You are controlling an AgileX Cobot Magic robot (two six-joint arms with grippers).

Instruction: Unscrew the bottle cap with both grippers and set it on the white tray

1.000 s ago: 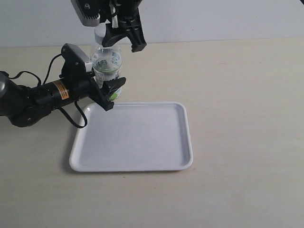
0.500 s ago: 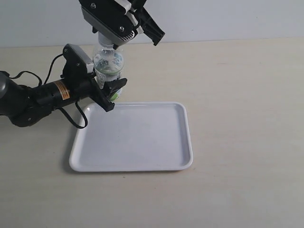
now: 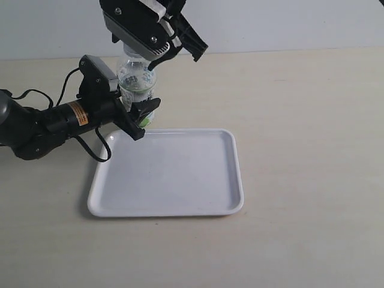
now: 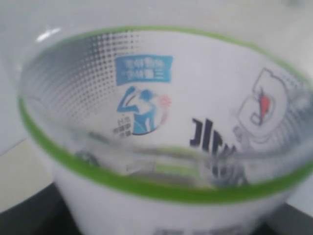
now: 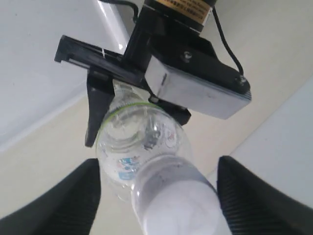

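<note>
Currently: bottle (image 3: 137, 81) upright just behind tray (image 3: 235, 174) corner, left pincer (image 3: 139, 114) clamped on it; right pincer (image 5: 162, 198) apart, straddling fitted cap (image 5: 178, 208); risk: off-centre closing slips or tilts bottle.

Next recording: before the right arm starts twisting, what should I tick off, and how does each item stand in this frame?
1. Left pincer shut on the bottle body: ok.
2. Bottle cap seated on the neck: ok.
3. Right pincer lined up with the cap: ok, the cap sits between its jaws.
4. Right pincer gripping the cap: not ok, the jaws are open with a gap on each side.
5. White tray beside the bottle with nothing on it: ok.
6. Bottle base resting on the table: cannot tell, the left pincer hides it.
</note>
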